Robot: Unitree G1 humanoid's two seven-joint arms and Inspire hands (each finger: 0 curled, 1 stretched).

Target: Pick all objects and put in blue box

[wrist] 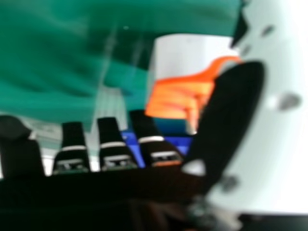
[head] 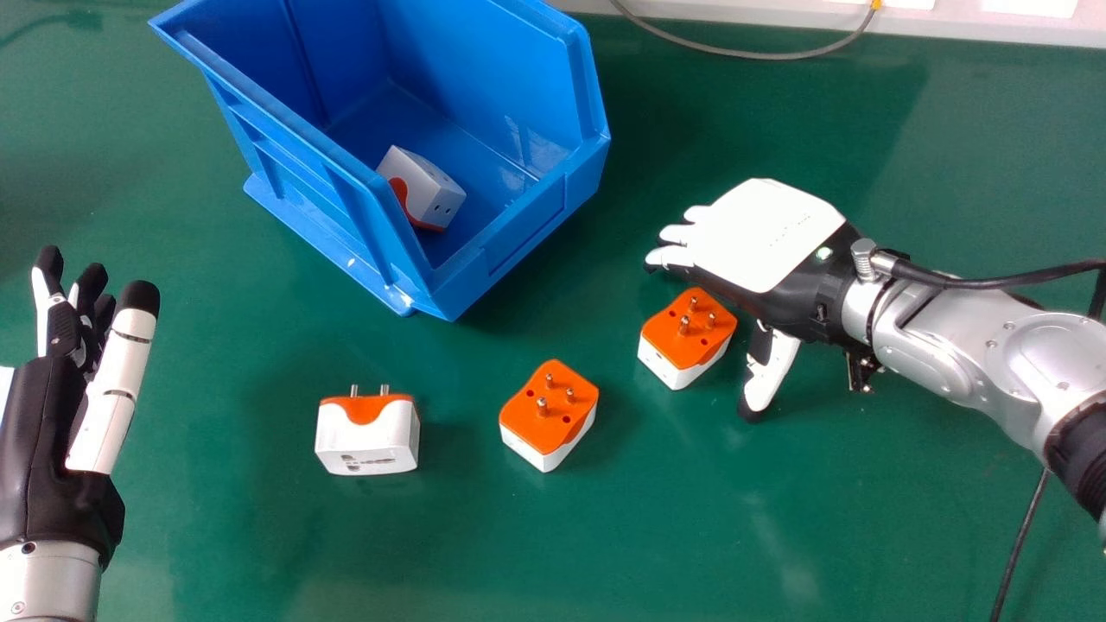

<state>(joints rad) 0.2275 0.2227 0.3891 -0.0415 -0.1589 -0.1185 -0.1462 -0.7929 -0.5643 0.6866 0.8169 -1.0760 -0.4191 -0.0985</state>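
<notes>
Green counter (head: 821,518), grey cable (head: 778,55) along far edge. Right robot hand (head: 760,238) at right, back up, fingers extended and relaxed, thumb apart, grasping nothing. Right adapter (head: 687,333), orange and white, between thumb and fingers, pins up; contact with hand unclear. Farther left, middle adapter (head: 546,419), pins also up. Left of that, third adapter (head: 367,445), pins toward far side. Blue box (head: 540,207) at far left of centre, fourth adapter (head: 432,192) inside. Left robot hand (head: 47,449) at near left, loosely released.
</notes>
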